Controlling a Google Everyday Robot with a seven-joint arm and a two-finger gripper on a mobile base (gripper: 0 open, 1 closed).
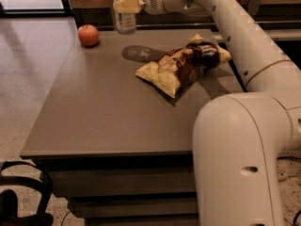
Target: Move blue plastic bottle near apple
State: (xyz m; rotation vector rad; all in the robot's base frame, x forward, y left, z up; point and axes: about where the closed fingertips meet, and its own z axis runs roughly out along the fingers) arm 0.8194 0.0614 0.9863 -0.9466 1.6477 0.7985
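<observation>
Where the robot's white arm (244,46) reaches across to the far left corner of the desk (108,107), the tool (124,4) sits at the top of the camera view, closed around a clear plastic bottle (124,21). One pale yellow finger (129,4) lies across the front of the bottle's upper half; the other finger is hidden behind it. The bottle stands upright in the grip, its top cut off by the upper edge of the view, its pale label with bluish stripes showing below the finger. It appears to hang just above the desk's far edge, and its shadow (140,53) falls on the desktop below and to the right.

The apple (88,35), small and red-orange, rests on the desk's far left corner, near the bottle and to its left, with a gap of bare desktop between them.

A brown-and-yellow chip bag (181,65) lies crumpled on the right half of the desk, well apart from the apple and to the right of the shadow.

The arm's large rounded base fills the lower right foreground, covering the desk's near right corner. A pale speckled floor (23,79) runs along the desk's left side.
</observation>
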